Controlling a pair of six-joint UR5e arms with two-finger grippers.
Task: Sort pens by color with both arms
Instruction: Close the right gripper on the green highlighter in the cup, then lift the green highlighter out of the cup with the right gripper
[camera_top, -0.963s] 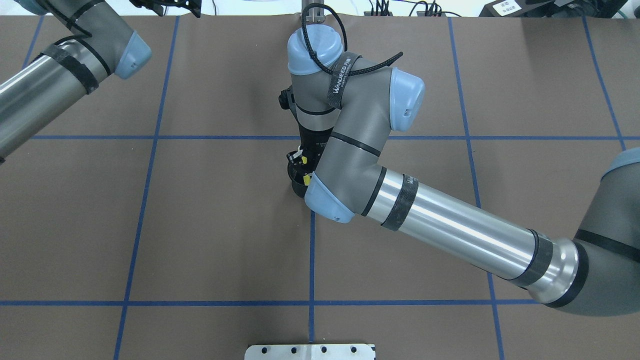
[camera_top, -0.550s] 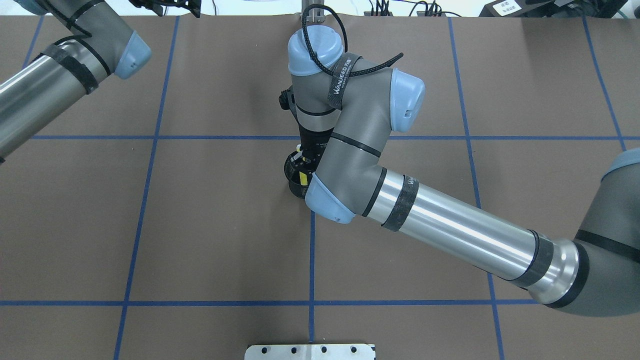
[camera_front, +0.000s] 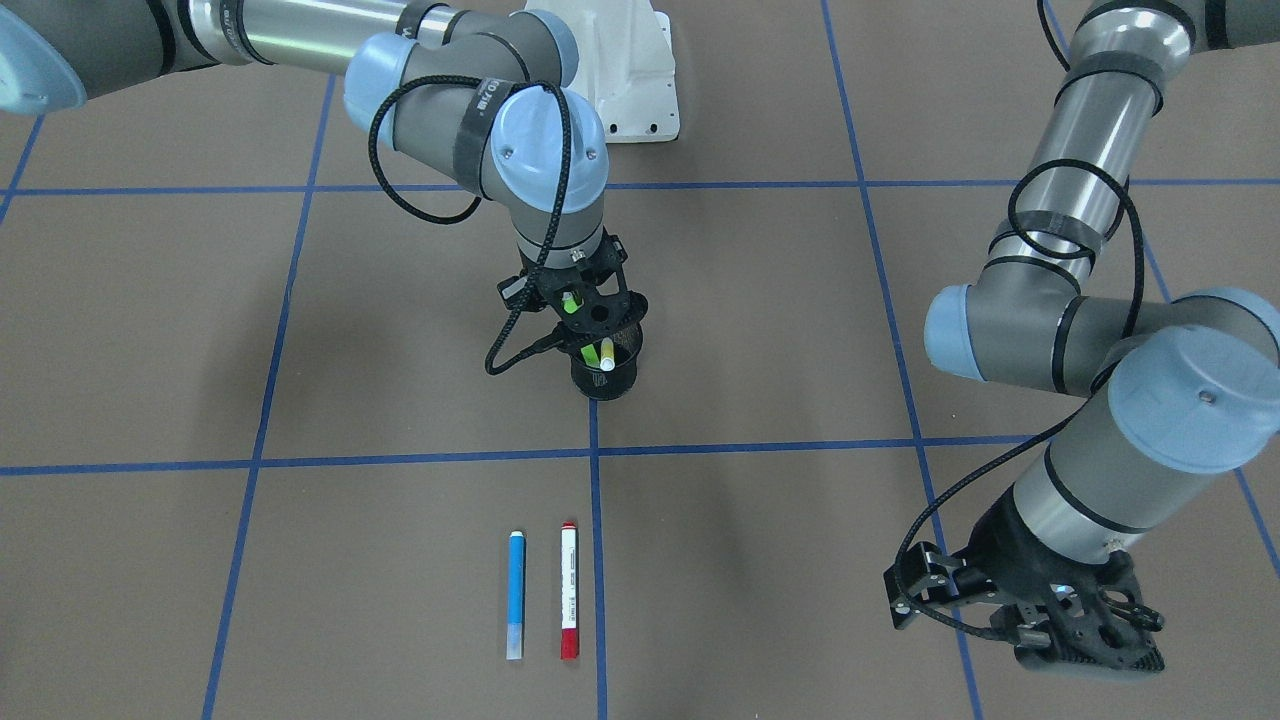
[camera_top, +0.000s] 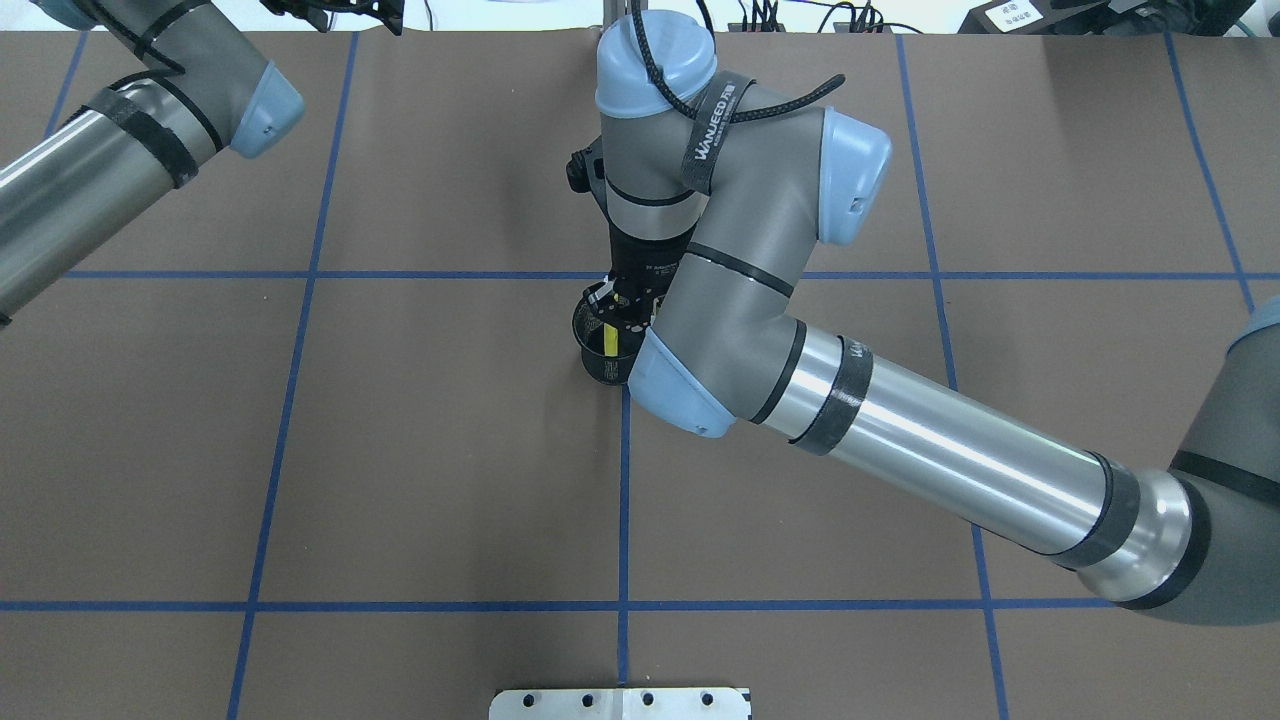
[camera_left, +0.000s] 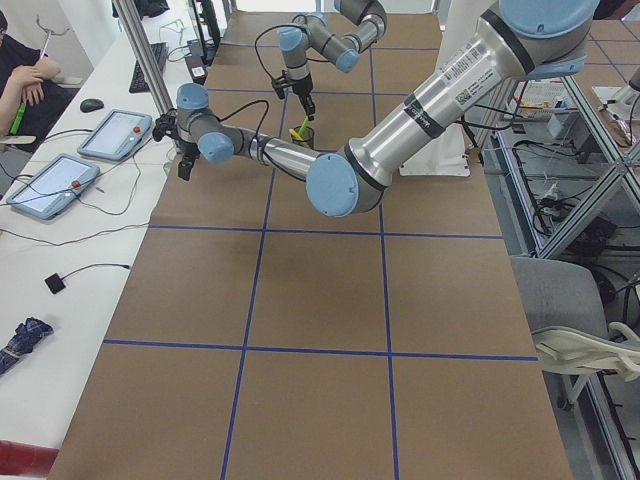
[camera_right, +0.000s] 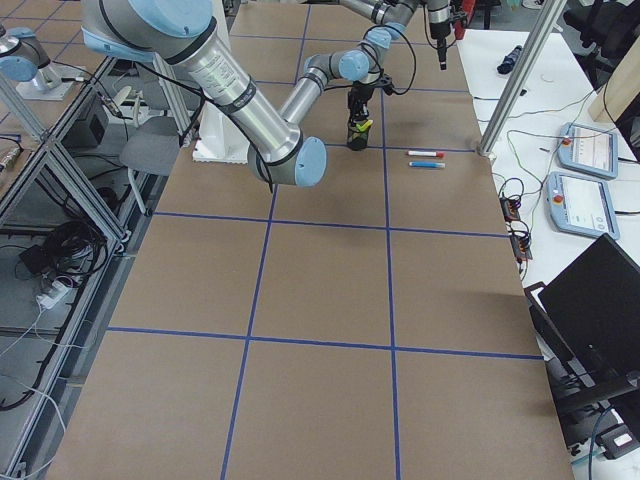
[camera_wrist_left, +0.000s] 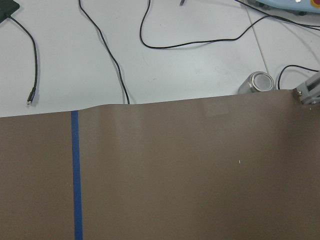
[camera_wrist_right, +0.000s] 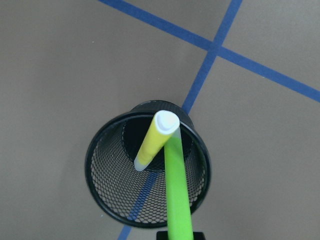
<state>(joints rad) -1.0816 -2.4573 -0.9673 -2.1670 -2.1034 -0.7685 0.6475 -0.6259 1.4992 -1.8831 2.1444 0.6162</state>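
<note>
Overhead exterior: the right arm's (camera_top: 760, 300) wrist has moved toward 1 o'clock in the last second and looks higher, so I read it as lifting. Right gripper (camera_front: 588, 318) is clamped on the green pen (camera_wrist_right: 177, 195), far end over the mesh cup (camera_wrist_right: 95, 165); can't tell if it's clear. Yellow pen (camera_wrist_right: 152, 145) leans inside. Blue pen (camera_front: 516, 590) and red-capped white pen (camera_front: 568, 590) lie at the cup's 6 o'clock. Left gripper (camera_front: 1080, 632): opening unclear.

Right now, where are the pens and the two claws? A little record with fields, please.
Right gripper: shut on green pen, over black mesh cup
Green pen: pointing down into the cup
Yellow pen: leaning inside the cup
Blue pen: flat on the table
White pen with red caps: beside blue pen, parallel, not touching
Left gripper: off to the side, state unclear
</note>
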